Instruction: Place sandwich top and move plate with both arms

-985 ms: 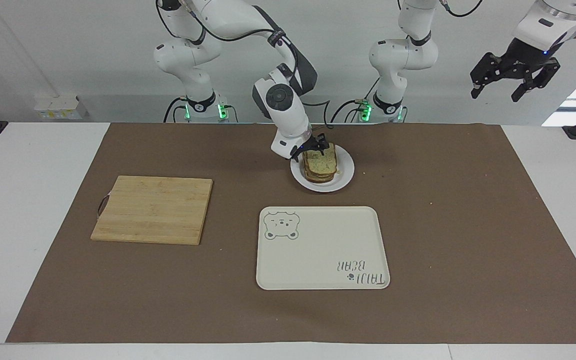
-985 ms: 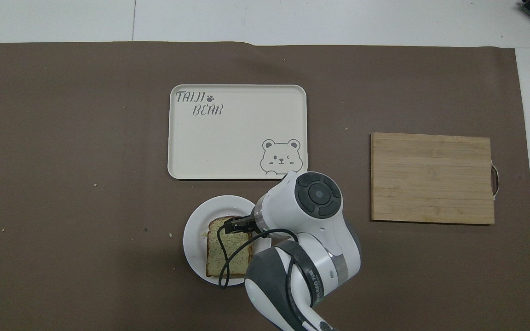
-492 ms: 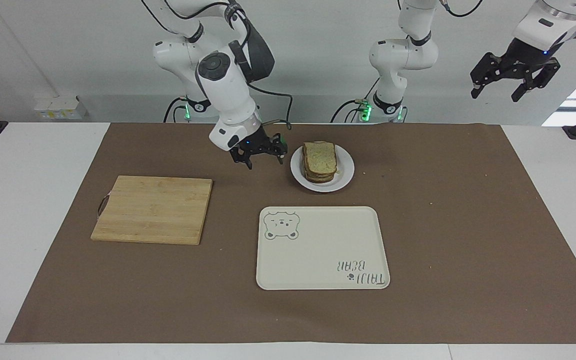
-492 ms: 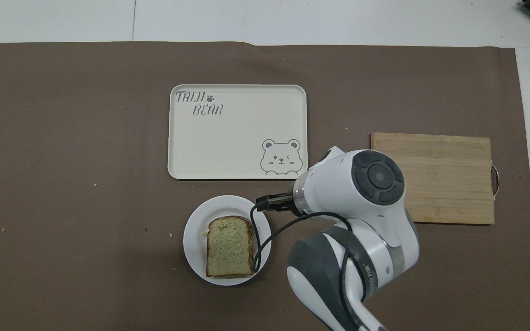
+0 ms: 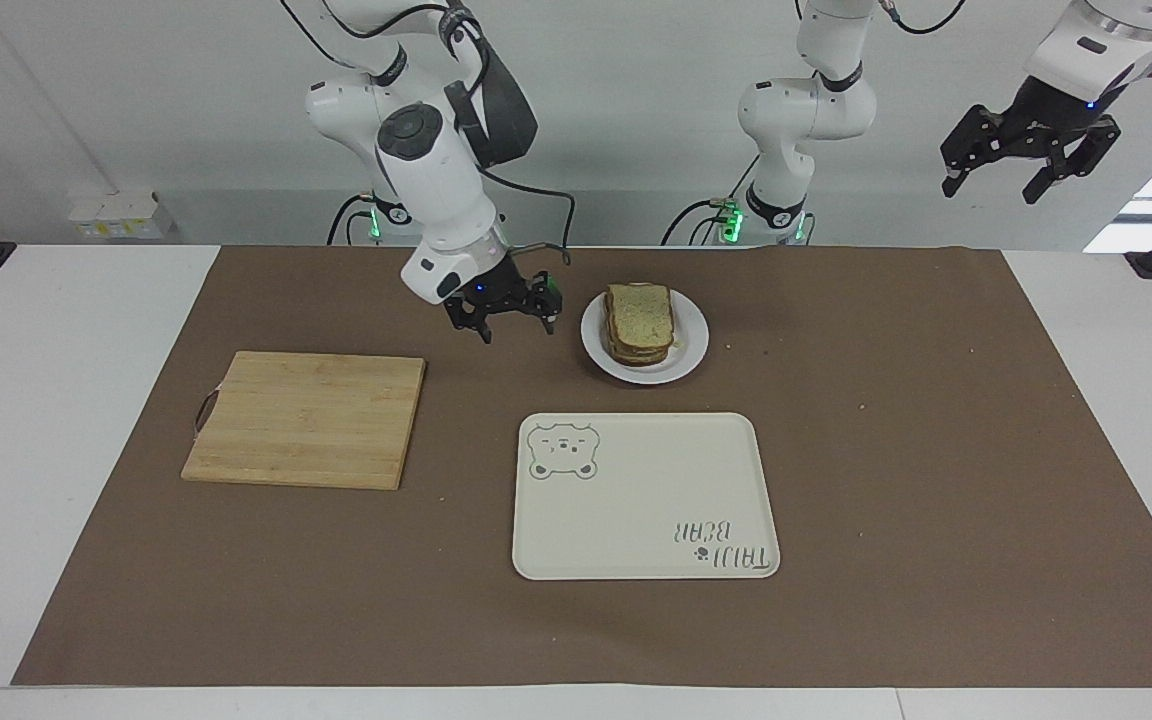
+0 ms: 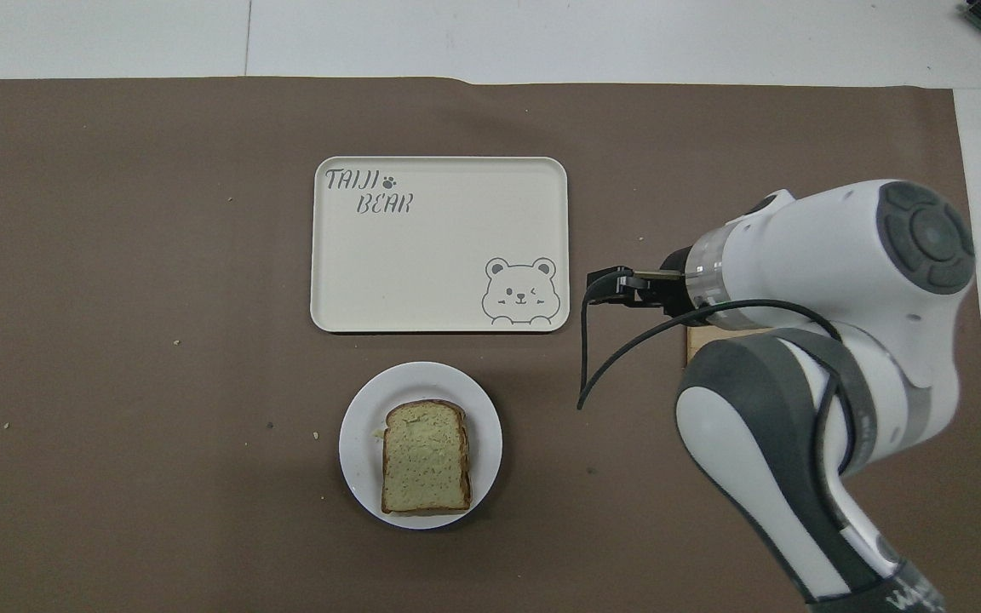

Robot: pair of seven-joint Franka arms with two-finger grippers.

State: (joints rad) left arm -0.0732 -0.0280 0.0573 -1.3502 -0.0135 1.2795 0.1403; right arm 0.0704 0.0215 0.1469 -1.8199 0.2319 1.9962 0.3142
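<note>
The sandwich top [image 5: 639,310] lies flat on a stack of bread slices on the plate [image 5: 688,352], near the robots at mid-table. In the overhead view the speckled slice [image 6: 425,455] covers the stack and the plate's rim [image 6: 359,443] shows around it. My right gripper [image 5: 504,318] is open and empty, high over the brown mat between the plate and the cutting board, apart from both; it also shows in the overhead view [image 6: 605,286]. My left gripper [image 5: 1031,168] is open and empty, and it waits high in the air at the left arm's end of the table.
A cream tray with a bear drawing [image 5: 636,500] lies farther from the robots than the plate; it also shows in the overhead view [image 6: 439,247]. A wooden cutting board [image 5: 306,418] lies toward the right arm's end. A brown mat [image 5: 936,450] covers the table.
My right gripper let go of the top slice on the stack, lifted off and swung away toward the cutting board. The slice stays on the stack. The left arm has not moved.
</note>
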